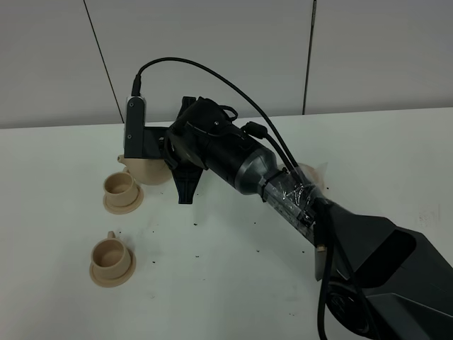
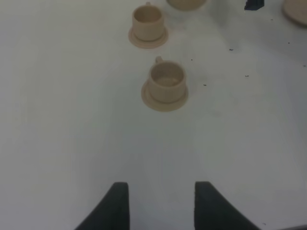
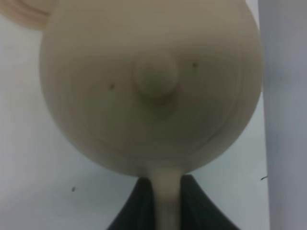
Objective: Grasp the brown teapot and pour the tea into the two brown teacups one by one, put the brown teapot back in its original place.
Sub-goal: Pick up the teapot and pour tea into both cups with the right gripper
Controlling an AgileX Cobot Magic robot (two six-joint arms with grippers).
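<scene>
We see brown teapot filling most of view, straight ahead of right gripper. Two dark fingers pinch thin loop handle from either side, handle standing between them. Round lid knob sits mid-body, facing us; lid seam rings it; two tiny dark dots on lid. Beyond teapot, far from fingers, we note tan ridged rim, cropped, cup or saucer unclear. White table beneath, few dark specks near fingers. Grey blurred band runs along one side of teapot.
</scene>
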